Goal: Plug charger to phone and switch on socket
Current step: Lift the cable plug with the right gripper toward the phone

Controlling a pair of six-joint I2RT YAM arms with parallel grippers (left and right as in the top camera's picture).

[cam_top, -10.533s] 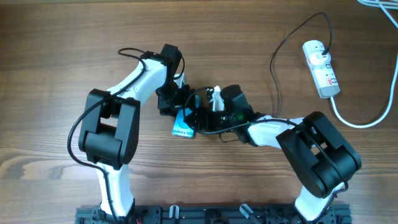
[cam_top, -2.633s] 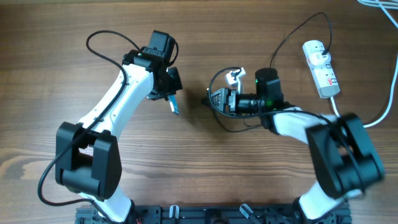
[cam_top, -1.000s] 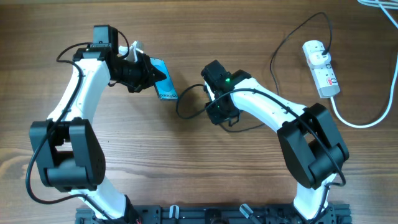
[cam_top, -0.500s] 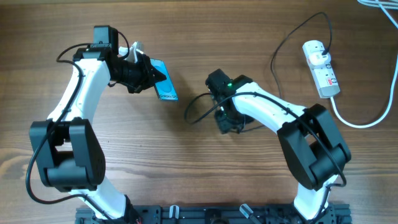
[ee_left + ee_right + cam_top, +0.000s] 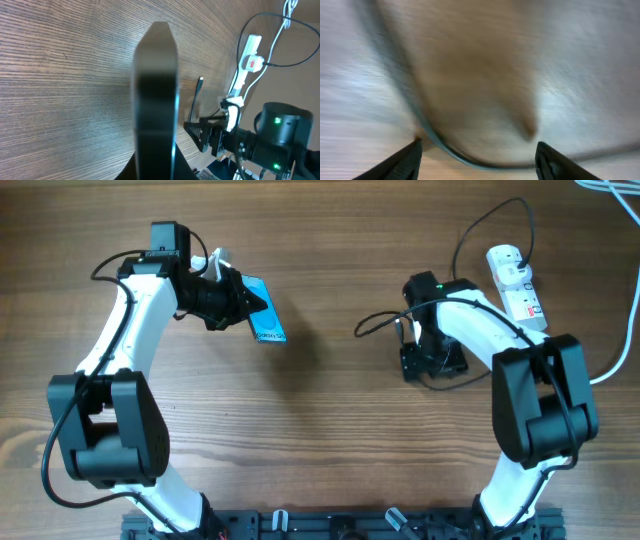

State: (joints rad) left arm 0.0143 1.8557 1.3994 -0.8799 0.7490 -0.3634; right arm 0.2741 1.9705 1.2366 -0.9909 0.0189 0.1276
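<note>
At table's left, left gripper (image 5: 238, 306) clamps phone (image 5: 266, 324).

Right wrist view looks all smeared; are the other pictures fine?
Right wrist view: wooden table streaked by blur, likely camera motion; only the dark fingertips are crisp. Left wrist view: the cyan-screened rectangular smartphone, edge-on near the lens, is soft. Overhead: sharp, evenly lit.

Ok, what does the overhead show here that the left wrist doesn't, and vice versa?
Only the overhead shows the phone's cyan screen and the left gripper clamping it. Only the left wrist shows the phone edge-on, a dark sliver. Both show the socket, the black charger cable and the right arm with its green light.
</note>
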